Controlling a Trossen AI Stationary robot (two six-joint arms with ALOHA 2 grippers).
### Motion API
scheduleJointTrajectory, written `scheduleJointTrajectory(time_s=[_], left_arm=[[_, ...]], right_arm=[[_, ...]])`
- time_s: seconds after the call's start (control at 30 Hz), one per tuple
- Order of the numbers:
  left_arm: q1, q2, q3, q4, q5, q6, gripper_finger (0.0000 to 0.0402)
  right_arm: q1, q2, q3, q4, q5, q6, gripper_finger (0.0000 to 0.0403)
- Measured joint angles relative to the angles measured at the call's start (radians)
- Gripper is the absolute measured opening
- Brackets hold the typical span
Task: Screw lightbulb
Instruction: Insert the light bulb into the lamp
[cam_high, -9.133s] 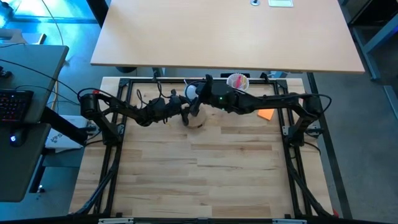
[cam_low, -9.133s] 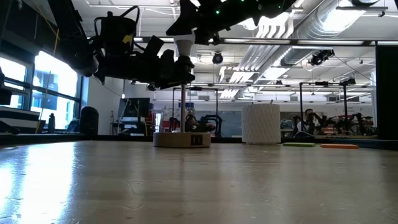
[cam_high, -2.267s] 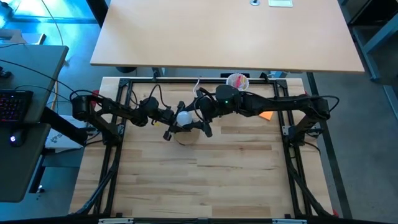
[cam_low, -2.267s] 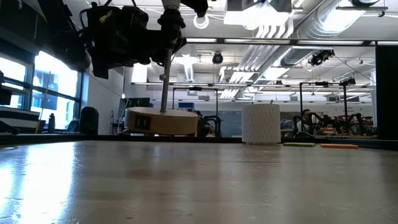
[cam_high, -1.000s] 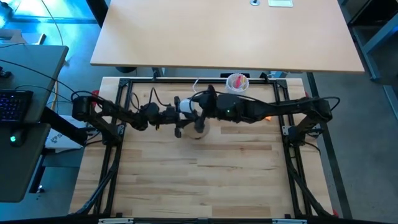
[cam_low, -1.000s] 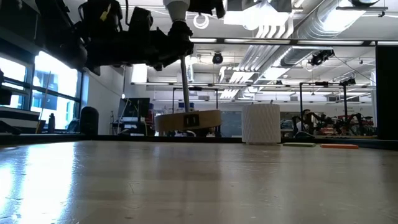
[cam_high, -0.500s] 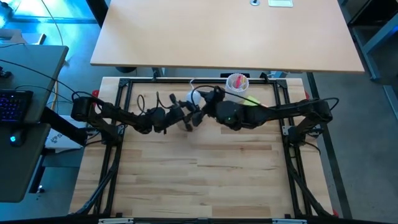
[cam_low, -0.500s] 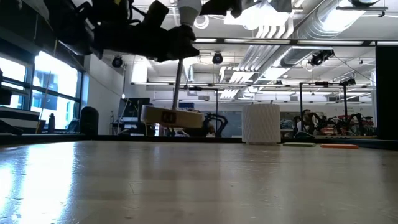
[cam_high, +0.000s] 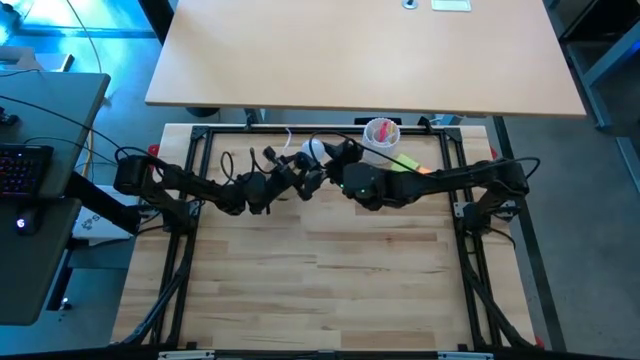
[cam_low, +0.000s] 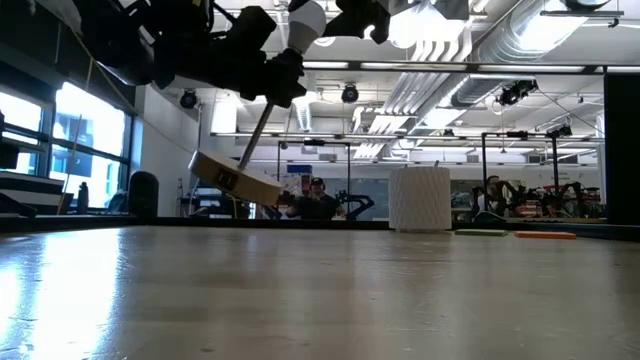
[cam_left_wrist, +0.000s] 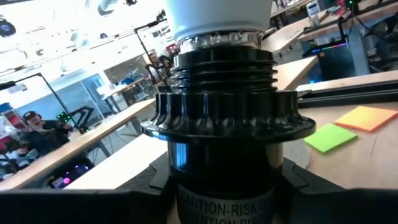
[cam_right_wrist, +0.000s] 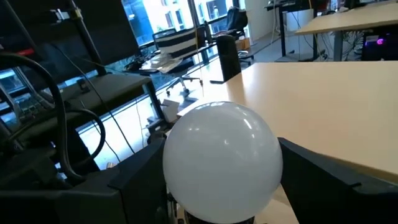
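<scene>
Above table, lightbulb between right fingers

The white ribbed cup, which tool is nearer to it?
Right. The right tool grips the bulb just left of the cup; the left tool, on the socket, is farther left.

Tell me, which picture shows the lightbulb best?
The right wrist view: the lightbulb fills the middle, round and white. The left wrist view shows only its lower edge above the black socket. The low view and the high view show it small, between both arms.
</scene>
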Motion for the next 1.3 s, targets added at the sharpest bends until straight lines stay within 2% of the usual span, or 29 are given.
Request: scheduleJointTrajectory(time_s=[0.2,0.43,0.5,0.57,0.63,0.97,1.17,1.3], left_arm=[[0.000,0.000,0.000,-0.005,0.001,-0.001,0.0137],[0.000,-0.002,-0.012,-0.033,0.079,-0.017,0.0137],[0.000,-0.002,-0.012,-0.037,0.108,-0.016,0.0139],[-0.005,-0.002,-0.007,-0.035,0.166,0.015,0.0139],[-0.004,-0.002,-0.013,-0.054,0.212,0.010,0.0139],[0.009,-0.006,-0.010,-0.088,0.315,-0.118,0.0138],[0.034,-0.003,-0.010,-0.106,0.454,-0.200,0.0138],[0.039,-0.003,-0.010,-0.106,0.496,-0.222,0.0138]], right_arm=[[-0.002,0.000,0.000,-0.002,-0.033,-0.043,0.0279],[-0.002,-0.002,-0.001,-0.024,-0.108,-0.114,0.0285],[-0.004,-0.003,-0.001,-0.050,-0.168,-0.111,0.0293],[-0.010,-0.003,-0.001,-0.084,-0.280,-0.097,0.0298],[-0.018,0.000,-0.003,-0.123,-0.314,-0.087,0.0301],[-0.016,-0.005,-0.001,-0.101,-0.300,-0.167,0.0303],[-0.003,-0.029,-0.001,-0.141,-0.275,-0.261,0.0303],[0.011,-0.056,0.001,-0.162,-0.275,-0.329,0.0303]])
